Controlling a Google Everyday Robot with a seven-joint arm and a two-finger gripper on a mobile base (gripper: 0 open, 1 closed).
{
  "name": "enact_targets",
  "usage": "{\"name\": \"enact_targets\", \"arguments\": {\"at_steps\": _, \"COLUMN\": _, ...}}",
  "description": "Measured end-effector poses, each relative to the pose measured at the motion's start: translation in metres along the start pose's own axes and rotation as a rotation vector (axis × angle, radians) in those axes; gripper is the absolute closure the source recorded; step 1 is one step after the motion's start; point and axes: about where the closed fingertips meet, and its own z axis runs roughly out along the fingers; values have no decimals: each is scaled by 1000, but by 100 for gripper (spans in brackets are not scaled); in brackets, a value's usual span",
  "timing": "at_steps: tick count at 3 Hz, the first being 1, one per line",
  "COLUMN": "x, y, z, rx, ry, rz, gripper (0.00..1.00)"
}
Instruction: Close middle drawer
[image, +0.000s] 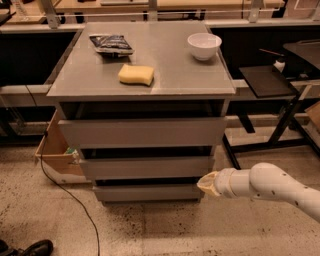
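Note:
The grey cabinet (142, 75) has three drawer fronts stacked one under another. The middle drawer (147, 167) shows only its plain flat front, between the taller top front (142, 131) and the narrower bottom front (147, 192). Its floor and side walls are hidden. It lies about in line with the other fronts. My gripper (206, 184) is at the end of the white arm (270, 186), low at the cabinet's front right corner. It sits just right of the bottom front and slightly below the middle front's right end.
On the cabinet top lie a yellow sponge (136, 74), a dark snack bag (111, 43) and a white bowl (204, 46). A cardboard box (55, 152) and a black cable (65, 192) are on the floor at left. A black stand (270, 82) is at right.

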Motion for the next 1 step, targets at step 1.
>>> {"name": "enact_targets", "arguments": {"at_steps": 1, "x": 0, "y": 0, "z": 0, "rx": 0, "ry": 0, "rz": 0, "gripper": 100}}
